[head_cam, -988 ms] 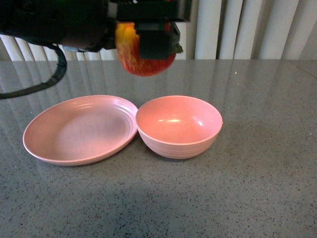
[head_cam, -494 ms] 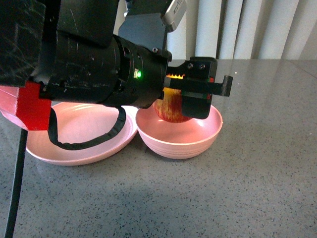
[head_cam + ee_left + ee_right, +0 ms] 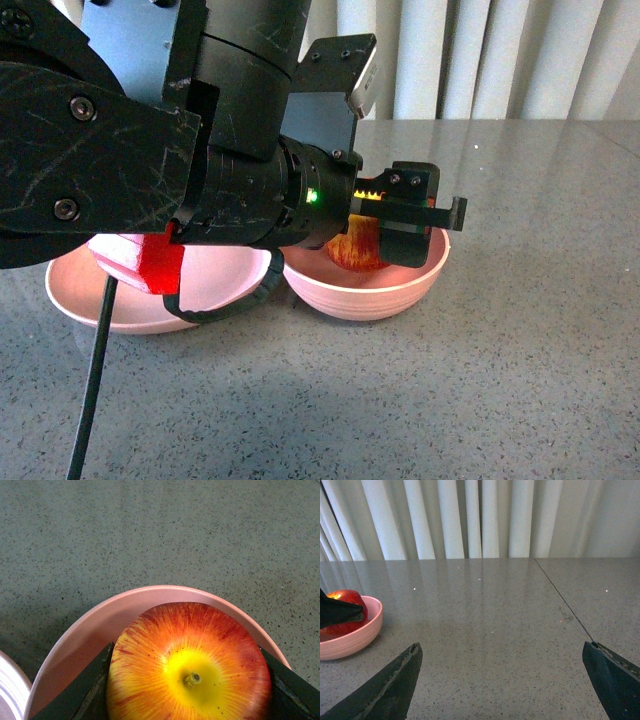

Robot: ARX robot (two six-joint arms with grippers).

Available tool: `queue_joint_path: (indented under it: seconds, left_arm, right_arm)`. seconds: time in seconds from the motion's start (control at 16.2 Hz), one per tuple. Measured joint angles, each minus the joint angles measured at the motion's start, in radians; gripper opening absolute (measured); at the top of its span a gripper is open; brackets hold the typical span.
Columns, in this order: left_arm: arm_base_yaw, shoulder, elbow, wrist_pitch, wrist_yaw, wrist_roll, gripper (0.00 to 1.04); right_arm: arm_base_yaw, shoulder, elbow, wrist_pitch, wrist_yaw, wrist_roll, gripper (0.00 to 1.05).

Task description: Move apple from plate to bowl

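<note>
My left gripper [image 3: 385, 235] is shut on the red and yellow apple [image 3: 356, 248] and holds it down inside the deep pink bowl [image 3: 400, 285]. In the left wrist view the apple [image 3: 190, 665] sits stem up between the two dark fingers [image 3: 87, 690], with the bowl's rim [image 3: 95, 622] around it. The shallow pink plate [image 3: 215, 285] lies left of the bowl, touching it, mostly hidden behind the left arm. My right gripper [image 3: 502, 680] is open and empty over bare table, to the right of the bowl [image 3: 350, 637].
The grey speckled table [image 3: 500, 380] runs in front of and right of the bowl. A seam [image 3: 562, 600] crosses the tabletop in the right wrist view. White curtains [image 3: 500, 60] hang behind the table. The left arm's black cable [image 3: 95, 390] hangs at front left.
My left arm came down and forward with the apple, from high above the dishes into the bowl. The arm now hides most of the plate.
</note>
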Motion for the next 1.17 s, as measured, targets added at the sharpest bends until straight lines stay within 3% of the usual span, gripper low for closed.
queue_joint_path:
  seconds: [0.37, 0.56, 0.86, 1.17]
  left_arm:
    - [-0.006, 0.04, 0.034, -0.003, -0.008, 0.0, 0.68]
    - [-0.006, 0.04, 0.04, -0.005, -0.008, 0.002, 0.99]
    - [-0.004, -0.036, 0.029, 0.005, -0.007, 0.008, 0.98]
    - [0.019, -0.347, -0.029, 0.076, -0.031, 0.035, 0.98]
  right_arm:
    - [0.0, 0.0, 0.0, 0.0, 0.0, 0.0, 0.98]
    - [0.0, 0.0, 0.0, 0.0, 0.0, 0.0, 0.98]
    - [0.0, 0.0, 0.0, 0.0, 0.0, 0.0, 0.98]
    - [0.0, 0.0, 0.0, 0.0, 0.0, 0.0, 0.98]
